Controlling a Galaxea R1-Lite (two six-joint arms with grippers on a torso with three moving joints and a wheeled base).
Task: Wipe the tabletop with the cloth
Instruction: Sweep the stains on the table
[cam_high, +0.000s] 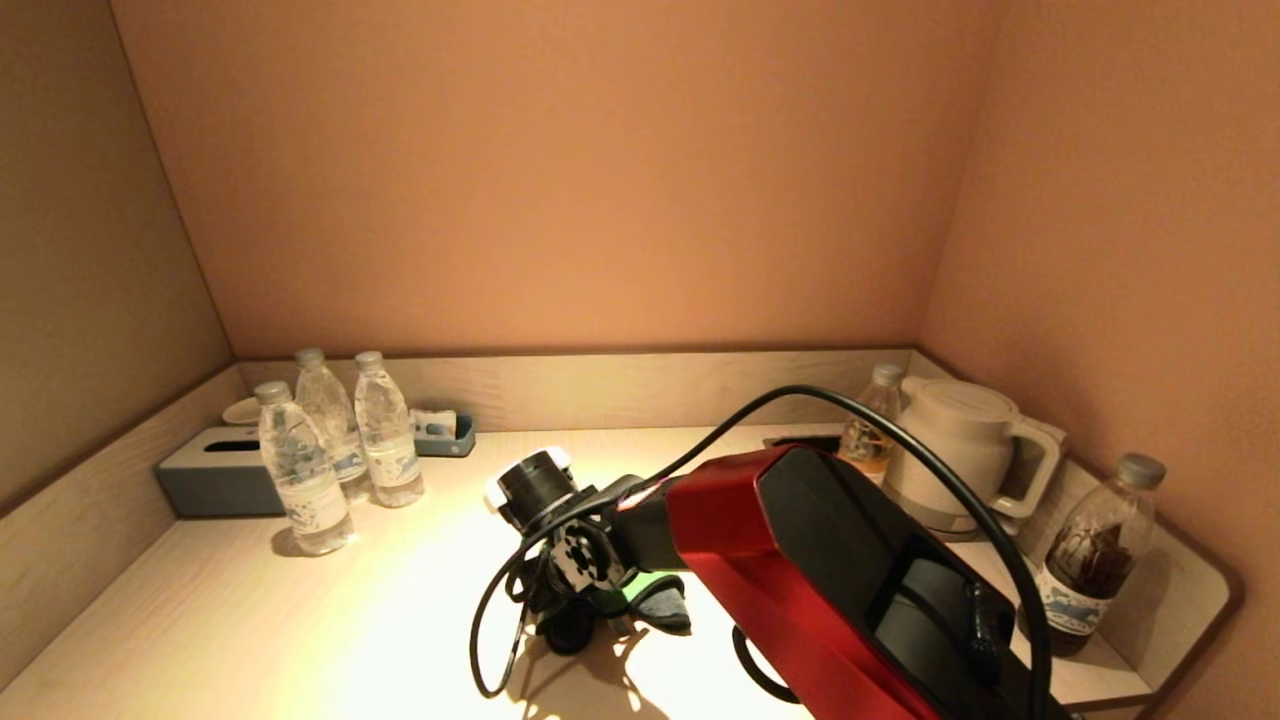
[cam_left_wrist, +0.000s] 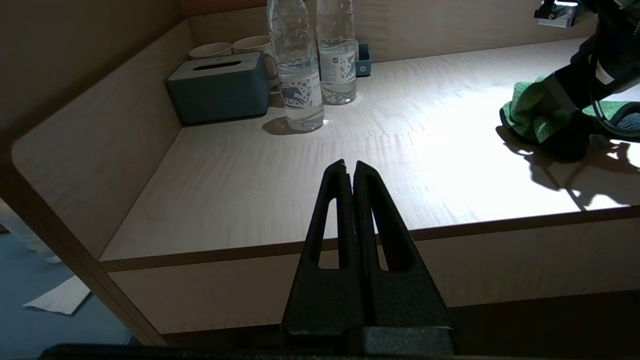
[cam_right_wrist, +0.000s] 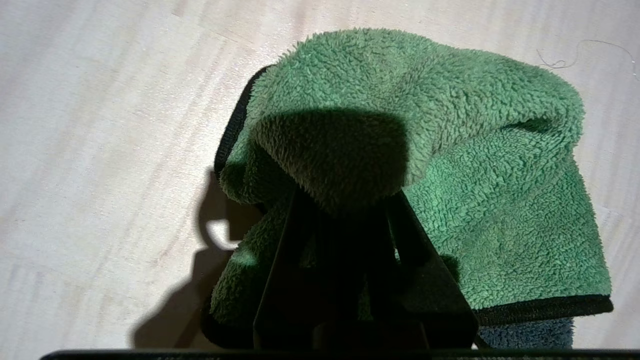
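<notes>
The right gripper (cam_right_wrist: 350, 200) was down on the surface (cam_high: 400, 620) near its middle, its fingers (cam_right_wrist: 285, 270) closed into a fold of the green cloth (cam_right_wrist: 450, 165) — the rest of the cloth lay bunched and spread flat on the surface around them. The left gripper (cam_left_wrist: 349, 172) hung off the front edge of the surface, fingers pressed together and holding nothing. Three water bottles (cam_high: 340, 450) stood at the back left beside a grey tissue box (cam_high: 215, 480). At the back right stood a white kettle (cam_high: 965, 450) — with one bottle of dark liquid (cam_high: 1095, 550) near it at the right edge.
</notes>
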